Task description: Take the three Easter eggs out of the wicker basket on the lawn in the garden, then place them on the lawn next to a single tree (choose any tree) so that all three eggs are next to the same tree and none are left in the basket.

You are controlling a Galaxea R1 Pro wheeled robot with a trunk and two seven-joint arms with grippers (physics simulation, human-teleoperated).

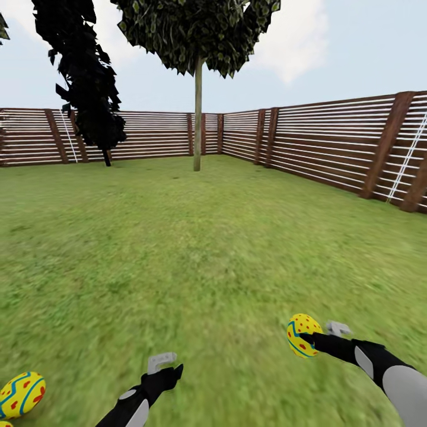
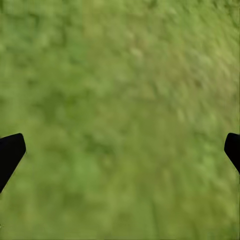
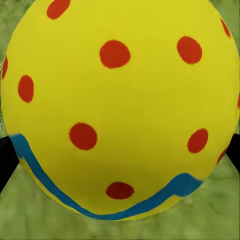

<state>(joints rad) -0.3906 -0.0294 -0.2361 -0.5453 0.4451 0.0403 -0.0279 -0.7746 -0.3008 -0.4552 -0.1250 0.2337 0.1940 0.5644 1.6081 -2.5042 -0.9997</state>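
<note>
Your right gripper point(image 1: 309, 342) clasped a smooth yellow egg point(image 1: 303, 334), red-dotted with a blue zigzag band, above the mottled lawn point(image 1: 213, 249). Your left gripper point(image 1: 164, 365) hung spread and empty over blurred grass. Another patterned egg point(image 1: 21, 395) lay by your left arm; a straight-trunked tree point(image 1: 197, 112) stood near the slatted fence point(image 1: 332, 142).
</note>
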